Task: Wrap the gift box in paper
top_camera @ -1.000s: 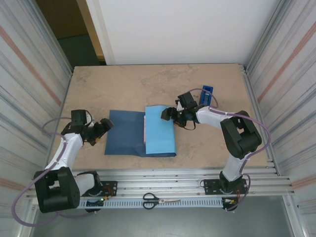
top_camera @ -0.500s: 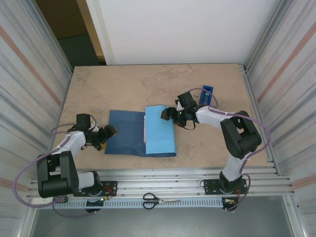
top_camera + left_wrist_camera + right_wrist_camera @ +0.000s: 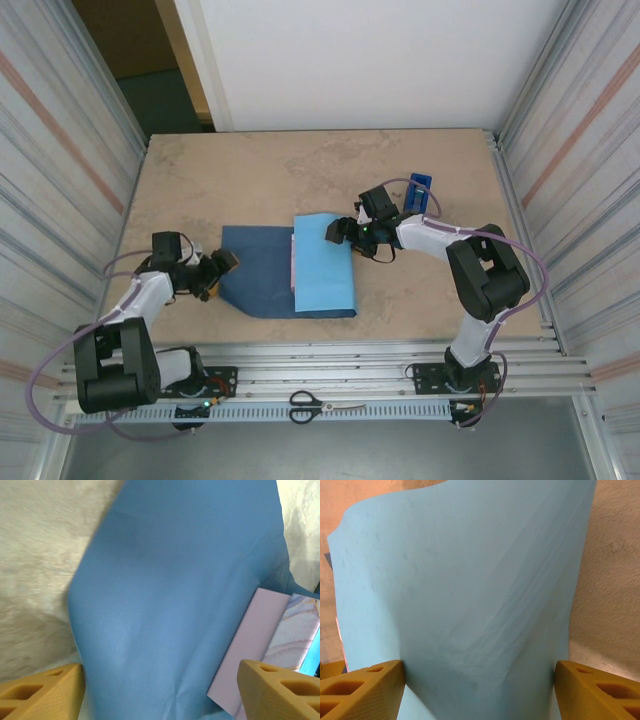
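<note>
**Mia:** Where is the gift box [image 3: 297, 630]?

**Ben:** It sits in the middle of the paper [image 3: 262, 272], on the table [image 3: 300, 170]. The light blue flap is folded over its top. Just its left side peeks out.

**Mia:** What changed just now?

**Ben:** The left gripper [image 3: 224, 265] came in to the dark left edge of the paper. That edge has lifted off the table, and its near corner has slid toward the box.

**Mia:** Is it pinching the paper?

**Ben:** No. Its fingers [image 3: 40, 692] are wide apart, and the sheet lies across between them. It looks more like a scoop.

**Mia:** And the right gripper [image 3: 334, 232]?

**Ben:** It has stayed put on the light flap. Its fingers [image 3: 362, 690] are spread too.

**Mia:** So what does that mean?

**Ben:** One side looks done. The left side is likely just starting to go over.

**Mia:** Is anything inside anything?

**Ben:** Only the box could hold stuff, and nobody can see in. The tape dispenser [image 3: 420, 190] and the scissors [image 3: 325, 405] lie apart from it.
</note>
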